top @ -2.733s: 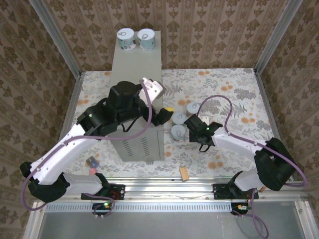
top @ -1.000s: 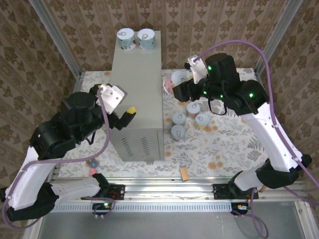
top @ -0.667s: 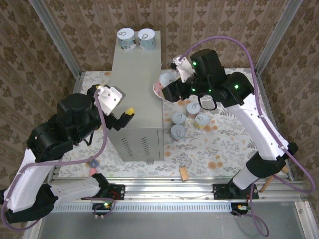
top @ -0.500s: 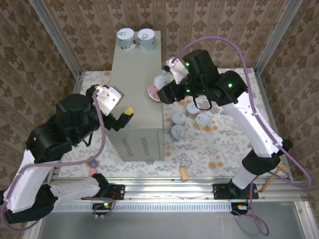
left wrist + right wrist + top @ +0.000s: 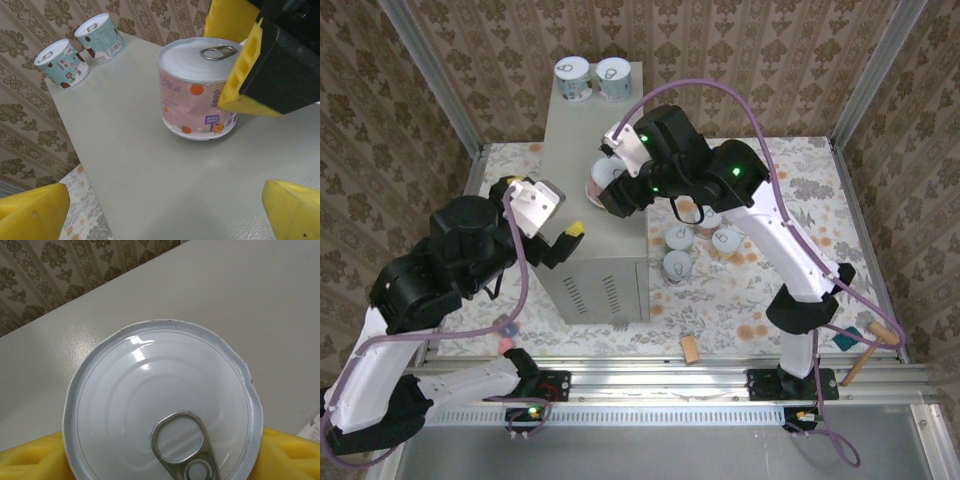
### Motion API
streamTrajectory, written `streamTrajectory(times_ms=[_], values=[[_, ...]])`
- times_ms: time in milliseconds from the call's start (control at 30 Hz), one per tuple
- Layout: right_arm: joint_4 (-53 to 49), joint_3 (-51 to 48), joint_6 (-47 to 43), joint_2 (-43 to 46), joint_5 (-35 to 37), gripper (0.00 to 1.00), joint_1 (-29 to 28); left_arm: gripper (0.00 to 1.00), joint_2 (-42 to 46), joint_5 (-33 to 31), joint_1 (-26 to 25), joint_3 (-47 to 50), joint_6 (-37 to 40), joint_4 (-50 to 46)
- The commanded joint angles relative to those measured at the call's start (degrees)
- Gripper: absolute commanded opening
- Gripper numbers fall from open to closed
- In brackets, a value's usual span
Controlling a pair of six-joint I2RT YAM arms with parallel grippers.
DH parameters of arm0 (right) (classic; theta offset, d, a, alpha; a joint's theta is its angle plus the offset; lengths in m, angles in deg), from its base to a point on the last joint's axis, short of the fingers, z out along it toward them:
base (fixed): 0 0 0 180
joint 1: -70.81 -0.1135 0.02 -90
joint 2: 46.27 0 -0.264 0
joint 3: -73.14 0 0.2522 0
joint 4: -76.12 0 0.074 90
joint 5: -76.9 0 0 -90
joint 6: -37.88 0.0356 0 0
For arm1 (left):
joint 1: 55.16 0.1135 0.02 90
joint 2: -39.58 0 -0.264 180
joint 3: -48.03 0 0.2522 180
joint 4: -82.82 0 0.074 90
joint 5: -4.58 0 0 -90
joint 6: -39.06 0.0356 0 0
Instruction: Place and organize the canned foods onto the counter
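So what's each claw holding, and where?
Right claw holds the pink can at its sides, tilted, just over the counter. Left claw empty.

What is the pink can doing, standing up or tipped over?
Neither, it's tilted in the right claw. The pink can is held just over the counter, with its pull-tab lid leaning toward the right arm.

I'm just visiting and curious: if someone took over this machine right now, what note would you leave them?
Left pincer: open, empty, by the tall grey metal counter.
Right pincer: around the pink-labelled can with white pull-tab lid, which is held tilted over the counter, not yet set down.
Done: two pale blue cans at the counter's far end.
To do: at least three cans on the floral floor beside it.
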State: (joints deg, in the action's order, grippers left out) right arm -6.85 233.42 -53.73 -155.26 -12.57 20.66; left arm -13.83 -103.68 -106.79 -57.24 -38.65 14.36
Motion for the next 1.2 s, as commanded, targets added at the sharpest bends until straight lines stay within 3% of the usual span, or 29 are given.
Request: streamTrajectory(times_ms=[0,400,633,767,1167], values=[[-1.71,4.04,-1.99,-2.03,3.2,0.74,-1.31,1.0,-0.45,-1.56,0.52,0.69,0.27,0.13],[1.43,5.55,-1.21,-3.3,2.85,0.78,-2.02,1.0,-1.52,-1.26,0.89,3.49,-0.33,3.31],[4.25,2.45,-1.12,2.02,2.87,0.95,-1.91,1.0,-1.99,0.48,2.93,6.22,-3.84,8.62],[9.34,-7.34,-1.14,10.14,5.34,1.0,-1.82,1.0,-2.43,2.28,3.83,7.74,-4.68,11.35],[24.84,-43.96,-0.28,39.52,11.96,1.0,-0.3,1.0,-3.02,13.05,10.29,11.03,-8.43,20.83]])
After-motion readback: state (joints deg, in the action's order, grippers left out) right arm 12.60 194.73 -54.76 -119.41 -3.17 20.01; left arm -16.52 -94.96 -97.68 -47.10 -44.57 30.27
